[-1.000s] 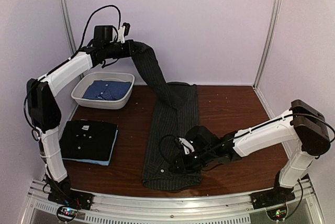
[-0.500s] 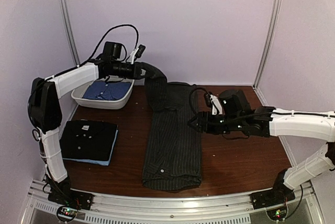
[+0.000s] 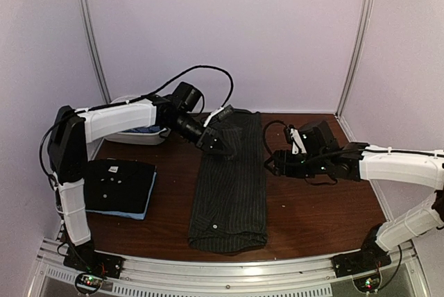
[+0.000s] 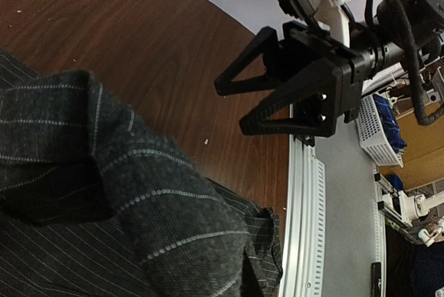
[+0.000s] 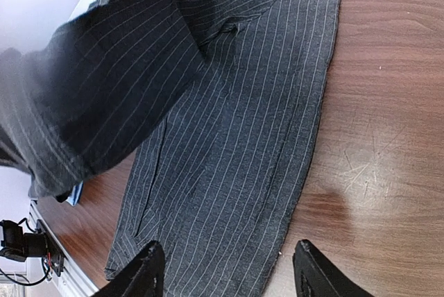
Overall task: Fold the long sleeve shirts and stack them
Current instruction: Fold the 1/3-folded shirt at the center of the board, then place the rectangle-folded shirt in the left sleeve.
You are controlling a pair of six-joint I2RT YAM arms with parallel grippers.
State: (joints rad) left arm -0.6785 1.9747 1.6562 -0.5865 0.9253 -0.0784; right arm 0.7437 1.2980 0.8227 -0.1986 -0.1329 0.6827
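From above, the pinstriped shirt (image 3: 229, 193) lies flat in the middle of the bench (image 3: 312, 214), its long axis running from the near edge towards the back wall. The left claw (image 3: 223, 147) sits over the shirt's far end, clamped on a bunched fold of its cloth. The right claw (image 3: 272, 165) hangs just beside the shirt's right edge, about level with that fold, with its jaws apart and nothing in them. The shirt therefore lies to the right claw's left, and the left claw is the nearer of the two, already on the cloth. A folded black shirt (image 3: 114, 182) rests on a light blue shirt (image 3: 148, 205) at the near left. The white tub (image 3: 132, 139) at the far left is mostly hidden by the left arm, and a sliver of blue cloth (image 3: 147, 130) shows inside it.

The left wrist view is filled by a thick roll of pinstriped cloth close against the lens. Its own fingers are hidden. Across bare wood, the right claw faces it with its jaws spread.

In the right wrist view, two fingertips (image 5: 146, 269) stand wide apart at the bottom. Beyond them the shirt stretches away, its hem edge near the claw. The lifted fold hangs at the left.
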